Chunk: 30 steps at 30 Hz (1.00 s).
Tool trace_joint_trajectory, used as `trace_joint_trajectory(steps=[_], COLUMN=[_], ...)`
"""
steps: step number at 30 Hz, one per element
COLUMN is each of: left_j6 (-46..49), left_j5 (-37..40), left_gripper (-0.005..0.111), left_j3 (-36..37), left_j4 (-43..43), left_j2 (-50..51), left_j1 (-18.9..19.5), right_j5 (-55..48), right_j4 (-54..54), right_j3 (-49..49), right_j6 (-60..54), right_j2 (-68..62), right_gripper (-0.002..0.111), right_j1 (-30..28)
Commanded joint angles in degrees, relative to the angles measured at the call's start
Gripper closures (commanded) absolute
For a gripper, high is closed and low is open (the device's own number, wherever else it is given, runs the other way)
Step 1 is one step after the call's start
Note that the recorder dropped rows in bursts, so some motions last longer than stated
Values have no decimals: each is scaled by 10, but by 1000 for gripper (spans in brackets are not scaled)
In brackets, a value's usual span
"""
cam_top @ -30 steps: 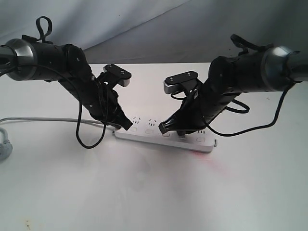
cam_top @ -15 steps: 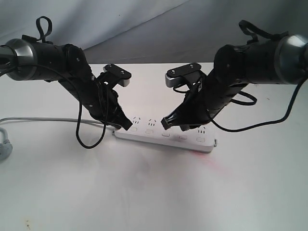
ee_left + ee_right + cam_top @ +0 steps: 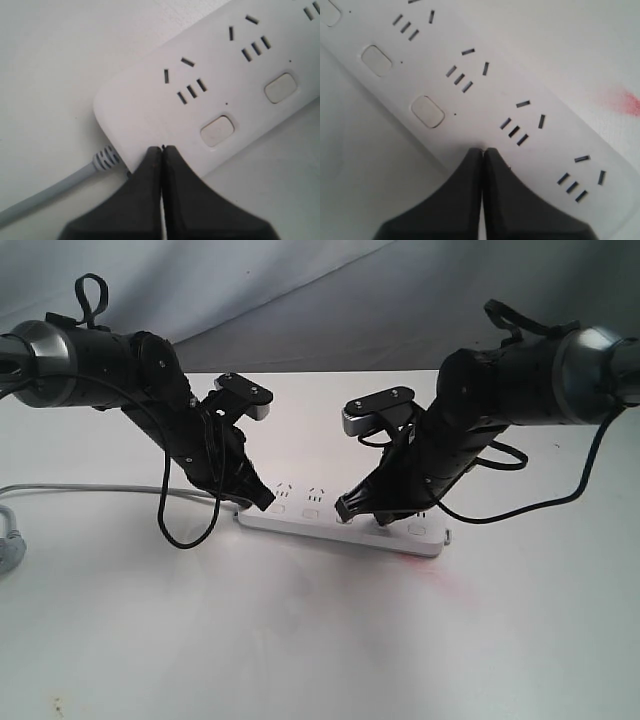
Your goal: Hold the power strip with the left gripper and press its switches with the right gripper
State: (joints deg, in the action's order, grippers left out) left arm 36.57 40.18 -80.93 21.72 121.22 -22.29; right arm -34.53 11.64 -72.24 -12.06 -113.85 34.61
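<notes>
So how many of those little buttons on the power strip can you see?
4. Two switches sit by the left gripper near the cord, a third next along, a fourth near the far end. The right gripper probably hides a fifth.

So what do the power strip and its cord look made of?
The power strip looks like hard white plastic, smooth and matte, with moulded rounded edges and crisp slots. The cord is probably a grey rubber or PVC sheath, going by the ribbed flexible collar at the strip.

Likely a robotics lab: white table (image 3: 320, 640) before a draped grey backdrop (image 3: 300, 300)
</notes>
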Motion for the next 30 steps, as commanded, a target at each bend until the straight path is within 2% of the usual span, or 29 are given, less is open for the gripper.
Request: trace_joint_trajectory(steps=[1,30], left_j6=[-5,-5], left_j5=[2,2], left_gripper=[107,107], left_j3=[-3,-3], left_j4=[0,0], left_j2=[3,3], left_j1=[-4,-4], right_j5=[7,-41], right_j4=[-4,-11], right_j3=[1,2], right_j6=[1,1], right_j2=[-10,-76], right_gripper=[108,108], right_j1=[1,2])
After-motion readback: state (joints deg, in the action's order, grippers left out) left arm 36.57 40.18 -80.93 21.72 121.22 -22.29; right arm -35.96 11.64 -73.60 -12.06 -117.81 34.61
